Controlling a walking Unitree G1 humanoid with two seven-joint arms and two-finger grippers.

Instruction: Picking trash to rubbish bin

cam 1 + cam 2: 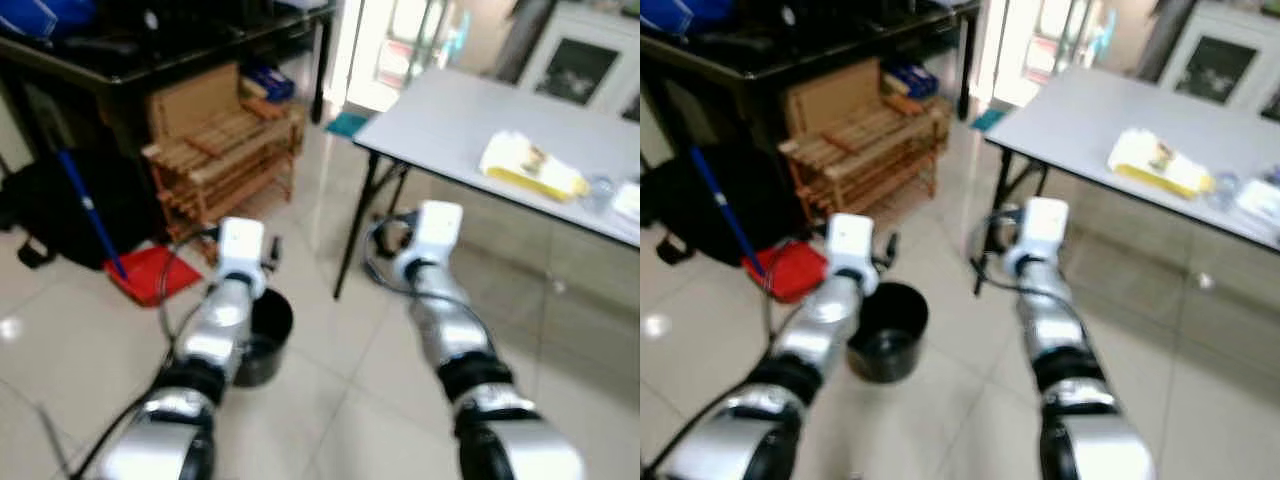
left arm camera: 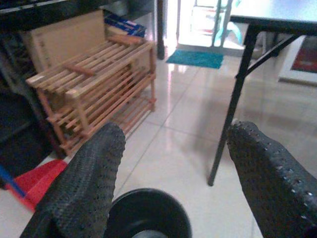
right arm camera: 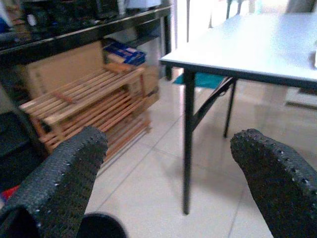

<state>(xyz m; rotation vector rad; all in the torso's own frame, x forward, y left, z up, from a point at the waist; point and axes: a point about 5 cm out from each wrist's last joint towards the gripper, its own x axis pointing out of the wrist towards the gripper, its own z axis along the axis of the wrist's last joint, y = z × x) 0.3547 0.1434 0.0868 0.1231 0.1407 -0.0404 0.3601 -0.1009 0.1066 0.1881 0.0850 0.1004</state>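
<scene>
Bin (image 2: 146, 217) — between left tool (image 2: 171, 178) fingers

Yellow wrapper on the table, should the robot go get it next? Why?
Probably yes: step toward the table. The yellow wrapper lies on it, ahead of the right gripper, whose jaws are open and empty. The left gripper is open too, above the black bin on the floor.

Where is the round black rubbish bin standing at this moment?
The round black rubbish bin stands on the tiled floor just beside the left arm, in front of the wooden slatted rack and right of the red dustpan.
</scene>
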